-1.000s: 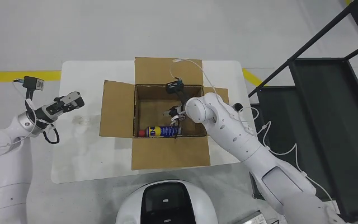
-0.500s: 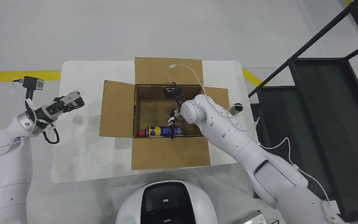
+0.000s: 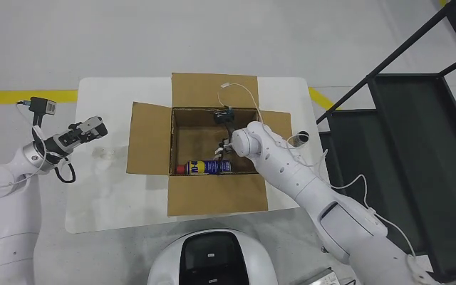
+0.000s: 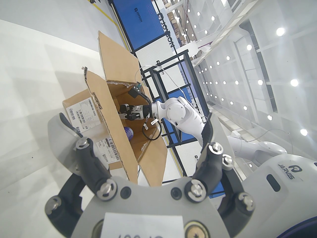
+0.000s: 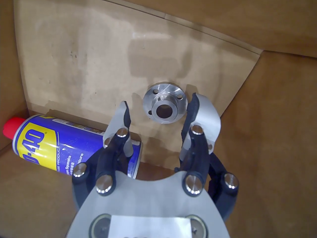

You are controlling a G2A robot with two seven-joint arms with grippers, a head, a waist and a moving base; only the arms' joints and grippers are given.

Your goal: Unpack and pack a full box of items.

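While your right pincer [image 5: 159,102] hangs spread above the flange [image 5: 164,106], unpacking looks unfinished: flange and can [image 5: 57,147] lie in the box [image 3: 214,194]; your left pincer [image 4: 135,118] is released, empty

Overhead light bright and even; worktop [image 3: 107,199] nearly washed white. From my left wrist, rows of ceiling lamps [image 4: 294,82] flare and straight frames bow toward the edges. Inside the box [image 5: 74,50] dimmer, warmer; metal flange [image 5: 171,91] shows specular glare, spray can [image 5: 49,144] a soft sheen.
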